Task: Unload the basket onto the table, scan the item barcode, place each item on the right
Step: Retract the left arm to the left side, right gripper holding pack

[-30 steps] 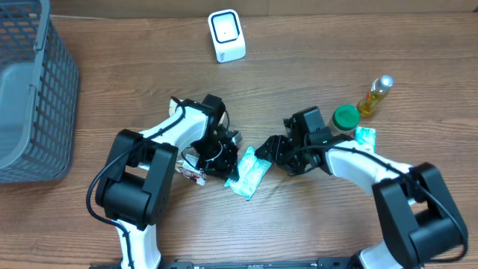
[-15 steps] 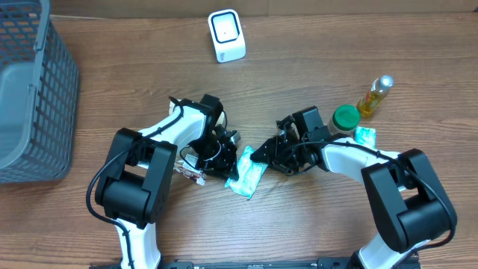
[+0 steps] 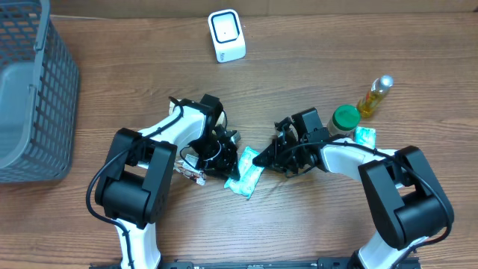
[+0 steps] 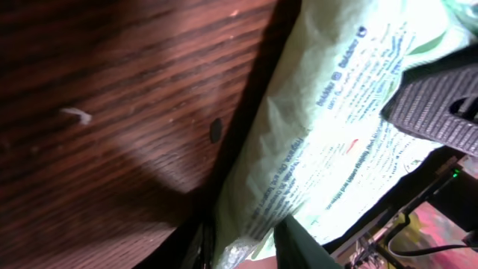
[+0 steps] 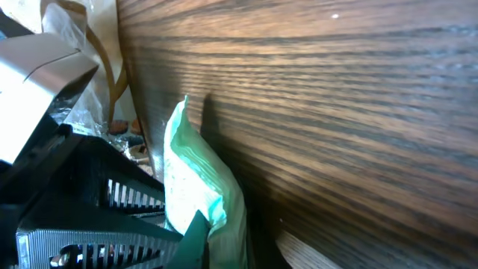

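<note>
Because the barcode can only be read once the item is lifted and turned toward the reader, the pale green packet (image 3: 248,170) is held from two sides. It is found near the middle of the table (image 3: 314,232), closest to the robot's base.

At the packet's 2 o'clock end it is pinched by the right gripper (image 3: 263,157), whose jaws are closed tight on the thin film edge. The grip is judged to be placed at the margin so that the printed face is not covered.

At the packet's 10 o'clock side the left gripper (image 3: 226,163) is set, with the packet's end lying between its fingers (image 4: 302,243). The jaws are seen part-way apart, but whether the film is pressed or merely straddled cannot be told. Dense print is shown along the packet in the left wrist view, though no barcode is made out.

At 8 o'clock of the left gripper a small wrapper (image 3: 190,174) with reddish print is seen on the wood.

Farther out, at 2 o'clock of the packet, a green-lidded jar (image 3: 346,117), a second teal packet (image 3: 365,136) and a yellow bottle (image 3: 376,93) are grouped, presumably as items awaiting their turn. At 10 o'clock, well apart, a grey mesh basket (image 3: 30,97) is set at the table's edge.

Farthest, at 12 o'clock, the white scanner (image 3: 226,35) is stood. The packet is judged to need carrying there with its code side presented.
</note>
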Robot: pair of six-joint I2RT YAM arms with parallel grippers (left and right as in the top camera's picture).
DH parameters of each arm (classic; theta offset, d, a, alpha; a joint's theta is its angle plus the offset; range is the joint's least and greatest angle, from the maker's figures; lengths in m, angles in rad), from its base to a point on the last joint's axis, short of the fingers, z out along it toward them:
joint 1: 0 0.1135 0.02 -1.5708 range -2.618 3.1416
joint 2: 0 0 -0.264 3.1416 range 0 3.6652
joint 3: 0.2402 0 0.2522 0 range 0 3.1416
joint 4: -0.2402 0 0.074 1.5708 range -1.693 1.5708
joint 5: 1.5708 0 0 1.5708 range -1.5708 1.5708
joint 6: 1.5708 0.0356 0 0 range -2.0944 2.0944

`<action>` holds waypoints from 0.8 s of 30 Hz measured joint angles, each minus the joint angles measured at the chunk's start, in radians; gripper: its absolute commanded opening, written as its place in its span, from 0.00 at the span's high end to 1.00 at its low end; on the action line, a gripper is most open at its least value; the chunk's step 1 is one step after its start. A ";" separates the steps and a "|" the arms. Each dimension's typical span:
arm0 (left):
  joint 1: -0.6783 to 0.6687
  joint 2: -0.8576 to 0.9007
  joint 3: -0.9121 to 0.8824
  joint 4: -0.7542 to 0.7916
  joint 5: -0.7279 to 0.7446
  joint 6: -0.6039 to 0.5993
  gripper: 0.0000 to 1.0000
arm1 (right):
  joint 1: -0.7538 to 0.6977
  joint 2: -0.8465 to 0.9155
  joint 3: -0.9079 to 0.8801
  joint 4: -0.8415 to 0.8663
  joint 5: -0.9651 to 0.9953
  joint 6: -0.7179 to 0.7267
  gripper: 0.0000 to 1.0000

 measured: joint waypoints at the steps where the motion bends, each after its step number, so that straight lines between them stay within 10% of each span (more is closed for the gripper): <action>1: 0.000 0.000 0.000 0.000 0.002 0.000 0.66 | 0.000 0.000 0.000 0.001 0.000 0.000 0.96; 14: 0.066 -0.267 0.161 0.026 -0.255 -0.055 0.60 | 0.000 -0.023 0.000 0.000 0.007 -0.088 0.96; 20: 0.155 -0.475 0.218 0.027 -0.516 -0.114 0.17 | -0.003 -0.024 0.000 0.001 -0.027 -0.128 0.96; 24: 0.222 -0.497 0.218 0.023 -0.640 -0.144 0.07 | -0.003 -0.048 0.004 -0.083 -0.049 -0.208 0.96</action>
